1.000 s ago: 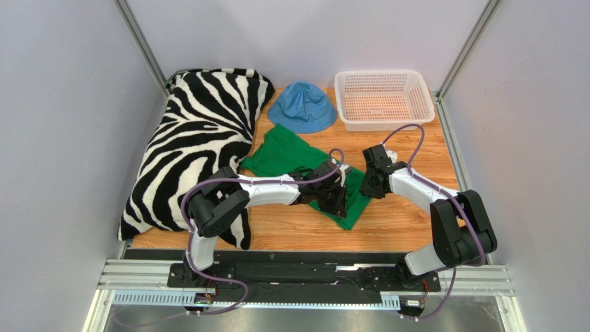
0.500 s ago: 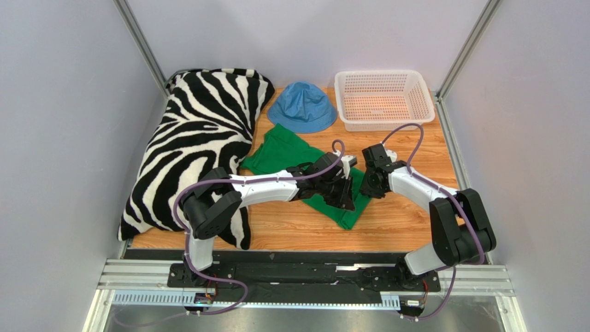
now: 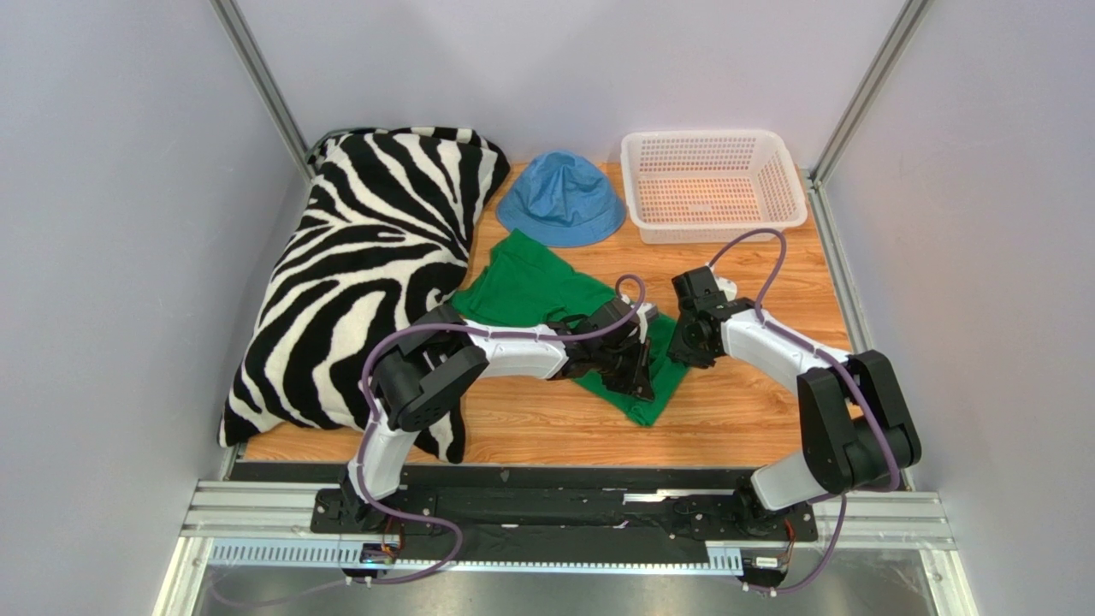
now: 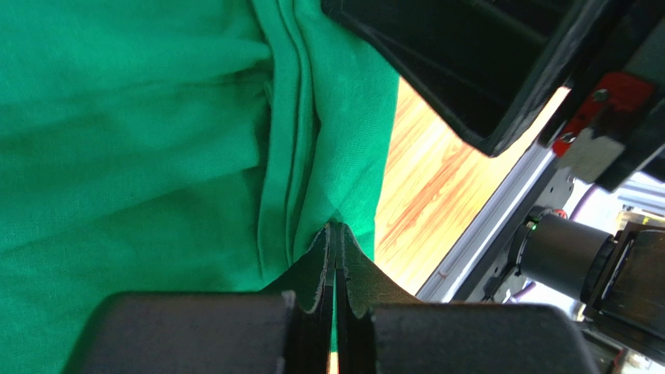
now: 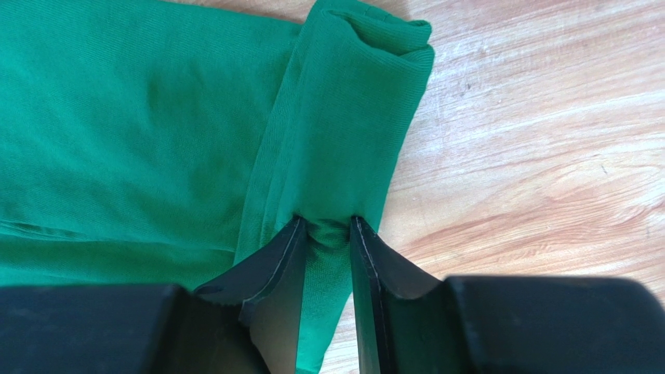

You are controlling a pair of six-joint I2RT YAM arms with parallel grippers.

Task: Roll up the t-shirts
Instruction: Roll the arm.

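The green t-shirt (image 3: 527,289) lies on the wooden table (image 3: 758,411) between the two arms, its near-right part folded into a thick roll (image 5: 351,101). My left gripper (image 3: 636,366) rests low on the shirt's right part. In the left wrist view its jaws (image 4: 337,230) are pressed together on a pucker of cloth (image 4: 156,117) next to the shirt's edge. My right gripper (image 3: 681,349) is just beside it. In the right wrist view its jaws (image 5: 328,226) are part open around the rolled cloth, which bunches between them.
A zebra-striped pillow (image 3: 360,270) fills the left side and a blue bucket hat (image 3: 562,196) lies behind the shirt. A white basket (image 3: 713,182) stands at the back right. The right gripper's black body (image 4: 484,62) hangs close above the left jaws.
My left gripper slid along the shirt toward the right gripper, and its jaws closed on the cloth. The right arm held still with its grip unchanged.
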